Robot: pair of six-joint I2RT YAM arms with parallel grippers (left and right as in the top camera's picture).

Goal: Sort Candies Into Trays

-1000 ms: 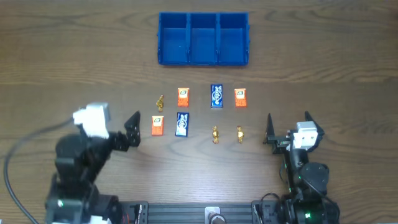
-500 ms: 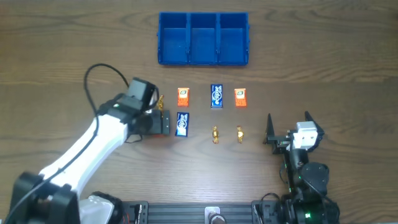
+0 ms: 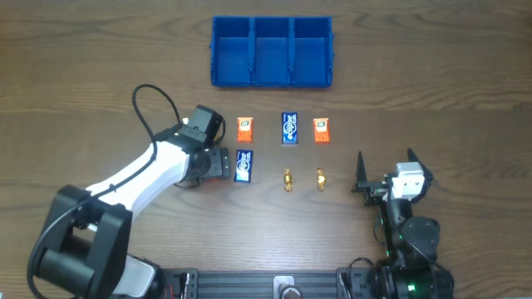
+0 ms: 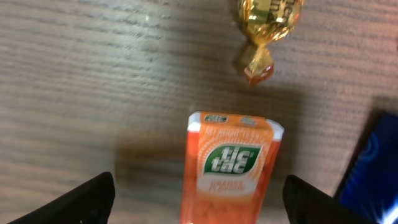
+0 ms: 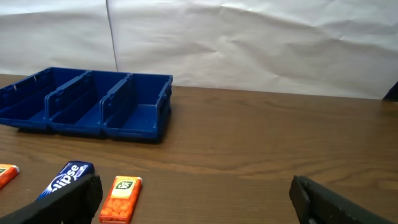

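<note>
We find the left gripper low over the table, its fingers spread wide and gripping nothing. An orange box lies flat on the wood in the gap between them, apart from both fingers. Just past the box's far end lies a gold-wrapped sweet, near it but not touching. A blue packet lies just beside the box on one side. From above, we place this spot at the left end of the candies spread across the middle of the table. The blue tray stands well beyond them, towards the far edge. The right gripper hangs close to its own base at the right, its fingers likewise wide apart. It is clear of all the candies, and the nearest to it is a second gold sweet.
</note>
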